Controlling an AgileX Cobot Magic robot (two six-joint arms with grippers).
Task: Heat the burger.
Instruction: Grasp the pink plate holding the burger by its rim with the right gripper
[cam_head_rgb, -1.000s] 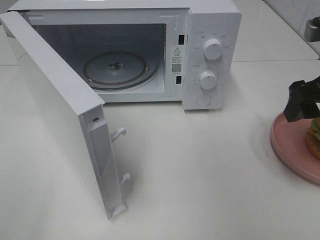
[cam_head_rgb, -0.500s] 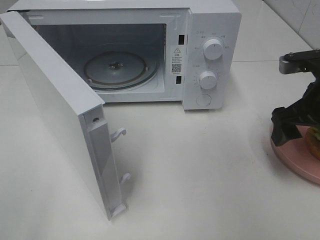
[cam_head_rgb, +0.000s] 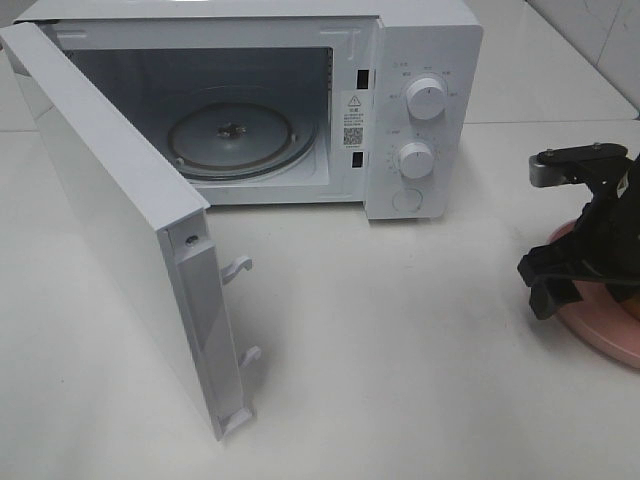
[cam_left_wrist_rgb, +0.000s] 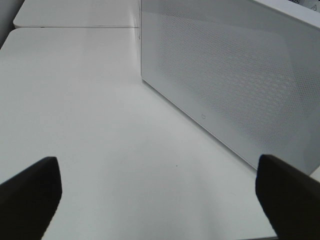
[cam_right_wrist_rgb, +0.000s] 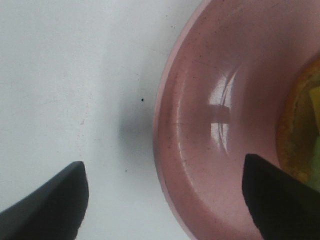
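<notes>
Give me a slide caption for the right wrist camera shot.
Right gripper, open, straddles the rim of the pink plate; an edge of the burger shows on it.

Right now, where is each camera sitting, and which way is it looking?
Exterior high: high off the arms, looking down at the open microwave and its door; the right gripper shows over the pink plate.
Left wrist: rides the left arm, looking along the table at the door's outer face; the open left gripper frames it.
Right wrist: rides the right arm, looking down at the plate's rim and the burger; its open fingertips flank the rim.
Shared: exterior high and right wrist both show the plate.
</notes>
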